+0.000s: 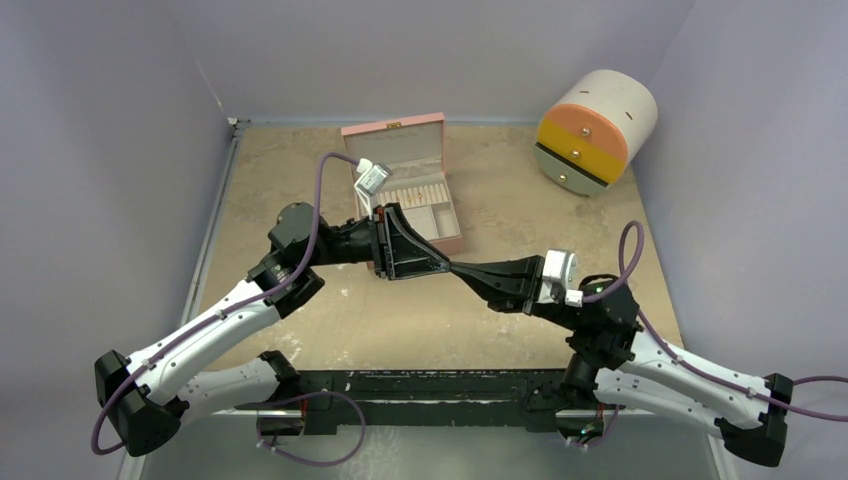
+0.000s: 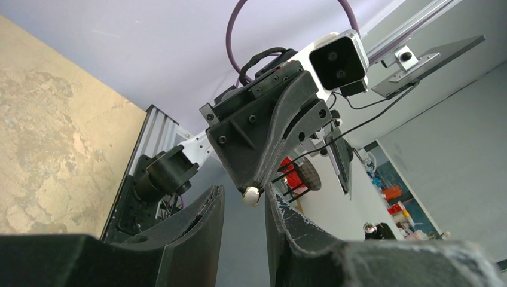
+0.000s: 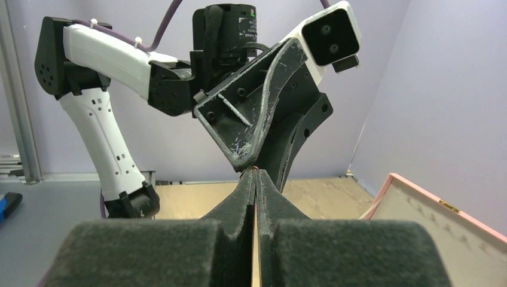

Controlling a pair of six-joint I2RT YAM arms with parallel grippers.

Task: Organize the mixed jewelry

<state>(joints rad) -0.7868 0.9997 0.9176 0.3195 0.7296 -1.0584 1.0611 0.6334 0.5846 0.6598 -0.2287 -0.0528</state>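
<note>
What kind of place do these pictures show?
Probably a robotics lab: a left arm and right arm bolted to a walled test table, with a camera mounted overhead.

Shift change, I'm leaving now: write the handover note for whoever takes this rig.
Right gripper: jaws shut on a small round-headed piece, in the air just in front of the open pink box.
Left gripper: jaws open, either side of that piece.
Done: one piece lifted.
Left: probably pass it over and place it; other jewelry not visible, box contents too small to tell.
</note>
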